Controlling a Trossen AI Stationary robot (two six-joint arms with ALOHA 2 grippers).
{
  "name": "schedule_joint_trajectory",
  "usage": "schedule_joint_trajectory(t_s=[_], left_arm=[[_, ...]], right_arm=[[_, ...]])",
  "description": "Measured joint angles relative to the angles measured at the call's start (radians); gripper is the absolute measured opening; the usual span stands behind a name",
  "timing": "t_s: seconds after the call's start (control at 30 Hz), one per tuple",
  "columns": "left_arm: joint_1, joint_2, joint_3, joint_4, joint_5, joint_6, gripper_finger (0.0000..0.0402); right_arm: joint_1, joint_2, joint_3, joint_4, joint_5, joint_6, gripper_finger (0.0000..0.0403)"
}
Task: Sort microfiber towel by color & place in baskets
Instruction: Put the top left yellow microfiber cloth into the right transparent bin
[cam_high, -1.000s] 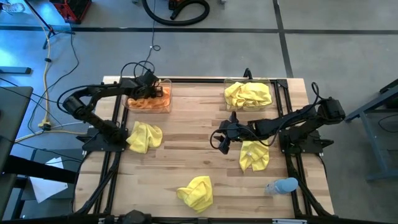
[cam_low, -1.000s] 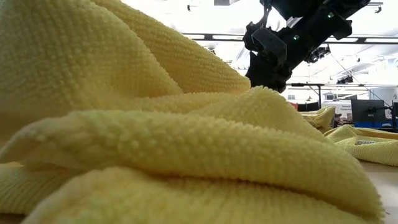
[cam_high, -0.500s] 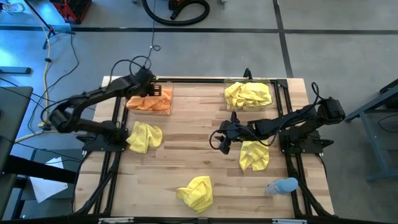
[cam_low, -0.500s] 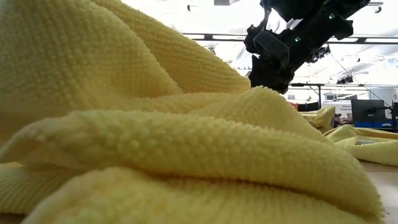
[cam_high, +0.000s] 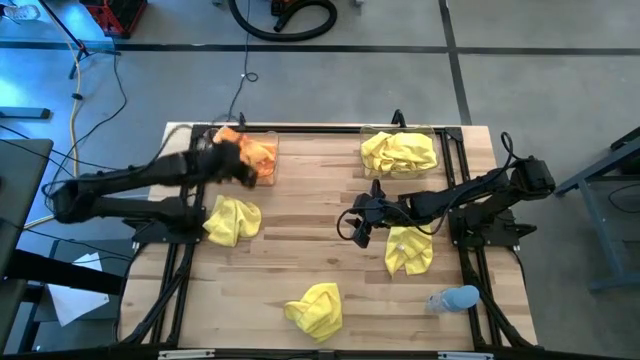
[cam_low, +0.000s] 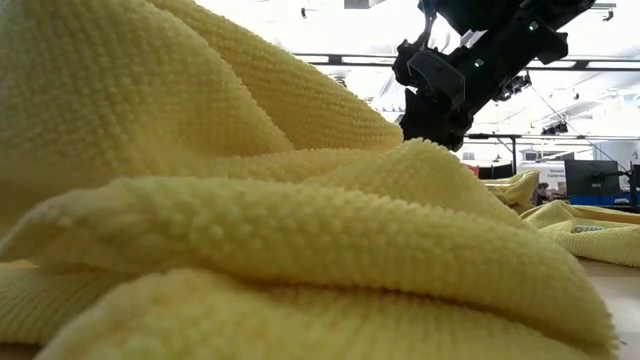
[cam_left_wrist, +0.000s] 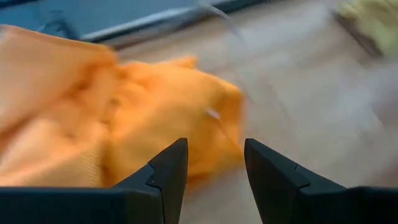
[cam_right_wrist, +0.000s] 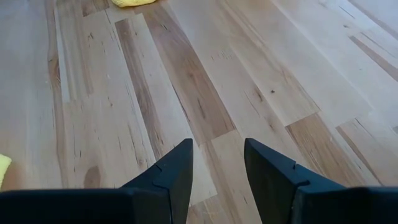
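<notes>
Orange towels (cam_high: 250, 150) lie heaped in the clear basket (cam_high: 273, 142) at the far left of the table. My left gripper (cam_high: 247, 172) is open at that basket's near side; in its wrist view the orange towels (cam_left_wrist: 124, 118) lie just ahead of its empty gripper (cam_left_wrist: 214, 149). Yellow towels (cam_high: 400, 152) fill the other basket (cam_high: 364, 150) at the far right. Loose yellow towels lie at the left (cam_high: 232, 218), the right (cam_high: 408, 248) and the near middle (cam_high: 314, 308). My right gripper (cam_high: 357, 230) hovers open over bare wood (cam_right_wrist: 217, 146).
A pale blue rounded object (cam_high: 455, 298) lies near the table's near right corner. The near yellow towel (cam_low: 250, 200) fills the low view, with my right arm (cam_low: 440, 80) above and behind it. Bare wood lies in the table's middle between the towels.
My left arm has swung out toward the table's left, and its gripper has drawn back from above the far side of the orange basket toward the near edge, rising higher at the basket's near side.
</notes>
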Motion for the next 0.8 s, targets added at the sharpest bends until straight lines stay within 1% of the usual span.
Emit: schedule_joint_trajectory(t_s=[0.1,0.23,0.3,0.37,0.47,0.63,0.73,0.8], left_arm=[[-0.19,-0.03,-0.049,0.007,-0.051,-0.011,0.0146],[-0.435,-0.036,-0.118,0.065,-0.175,-0.04,0.0146],[-0.53,-0.034,-0.147,0.11,-0.23,-0.029,0.0146],[-0.608,-0.033,-0.17,0.142,-0.26,0.001,0.0146],[-0.681,-0.034,-0.188,0.179,-0.273,0.046,0.0146],[-0.718,-0.033,-0.241,0.175,-0.261,0.058,0.0146],[-0.718,-0.033,-0.267,0.136,-0.168,0.026,0.0146],[-0.712,-0.033,-0.267,0.06,-0.11,-0.043,0.0146]], right_arm=[[0.0,0.0,0.0,0.0,0.0,0.006,0.0138],[0.003,0.013,0.0,0.0,0.018,0.042,0.0138],[0.003,0.027,0.0,0.006,0.035,0.048,0.0138],[0.001,0.037,0.0,0.008,0.048,0.045,0.0138],[-0.01,0.049,0.0,0.038,0.06,0.045,0.0138],[-0.027,0.05,0.0,0.152,0.051,0.009,0.0138],[-0.015,0.05,0.0,0.228,0.048,-0.001,0.0138],[-0.004,0.05,0.0,0.246,0.047,-0.013,0.0138]])
